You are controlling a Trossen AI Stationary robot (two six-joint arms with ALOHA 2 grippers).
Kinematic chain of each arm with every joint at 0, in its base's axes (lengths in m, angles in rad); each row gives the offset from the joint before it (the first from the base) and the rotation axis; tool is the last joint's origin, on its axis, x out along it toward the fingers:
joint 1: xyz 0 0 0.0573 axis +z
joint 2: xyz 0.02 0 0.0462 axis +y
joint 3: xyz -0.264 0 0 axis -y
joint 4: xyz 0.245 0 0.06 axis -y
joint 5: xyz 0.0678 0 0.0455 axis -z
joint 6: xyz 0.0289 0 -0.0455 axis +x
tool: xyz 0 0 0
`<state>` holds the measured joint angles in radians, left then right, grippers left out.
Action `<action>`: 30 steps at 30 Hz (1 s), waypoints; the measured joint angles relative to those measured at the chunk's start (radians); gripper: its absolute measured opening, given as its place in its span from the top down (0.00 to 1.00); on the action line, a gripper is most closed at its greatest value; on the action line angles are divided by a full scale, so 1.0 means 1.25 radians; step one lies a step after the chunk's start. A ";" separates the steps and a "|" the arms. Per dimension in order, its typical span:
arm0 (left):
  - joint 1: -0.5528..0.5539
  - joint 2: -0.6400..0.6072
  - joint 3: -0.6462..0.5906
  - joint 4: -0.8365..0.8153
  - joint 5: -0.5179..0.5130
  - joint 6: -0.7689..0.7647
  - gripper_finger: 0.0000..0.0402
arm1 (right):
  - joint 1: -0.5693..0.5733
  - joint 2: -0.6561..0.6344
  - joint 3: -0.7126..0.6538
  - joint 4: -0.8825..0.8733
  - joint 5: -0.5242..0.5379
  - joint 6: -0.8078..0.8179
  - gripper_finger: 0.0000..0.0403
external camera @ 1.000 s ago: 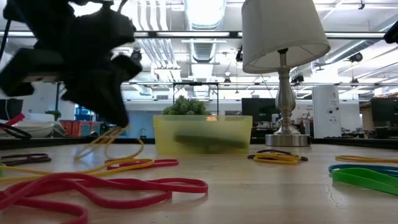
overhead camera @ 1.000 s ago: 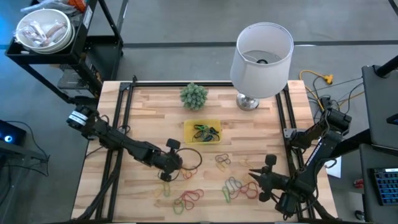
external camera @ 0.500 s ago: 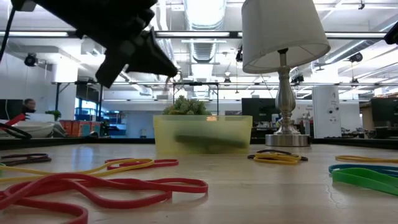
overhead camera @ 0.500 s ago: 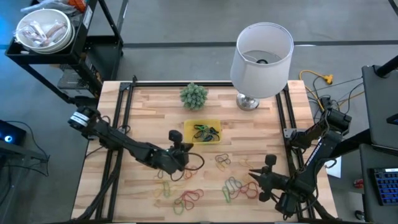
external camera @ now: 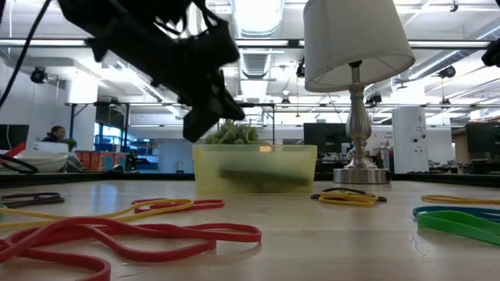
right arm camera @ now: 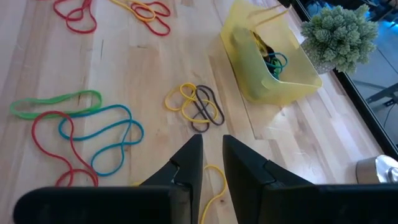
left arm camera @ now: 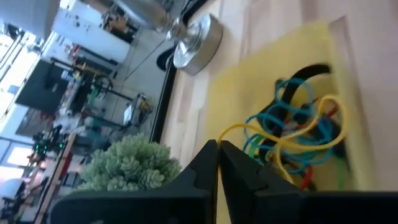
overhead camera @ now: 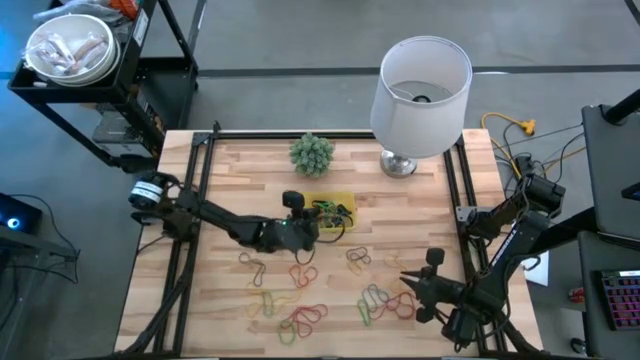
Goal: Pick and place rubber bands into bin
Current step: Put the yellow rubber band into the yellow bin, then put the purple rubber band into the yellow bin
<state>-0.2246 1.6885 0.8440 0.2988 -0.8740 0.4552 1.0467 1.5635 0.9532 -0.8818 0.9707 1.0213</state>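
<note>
Wrist view: blurred yellow bin (left arm camera: 261, 93).

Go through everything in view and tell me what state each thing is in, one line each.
Left gripper: shut on a yellow band, at the bin's edge.
Right gripper: raised over the table's near right, holding nothing visible.
Bin: upright, several bands inside.
Loose bands: flat on the table, scattered.
Lamp: upright.
Plant: upright behind the bin.
</note>
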 joint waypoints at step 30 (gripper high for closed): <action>-0.028 -0.045 0.000 0.007 0.015 -0.048 0.62 | -0.075 0.003 -0.080 0.271 -0.027 -0.181 0.86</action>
<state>-0.2599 1.6322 0.8440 0.3071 -0.8553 0.3954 0.9534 1.5673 0.8527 -0.5424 0.9368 0.7950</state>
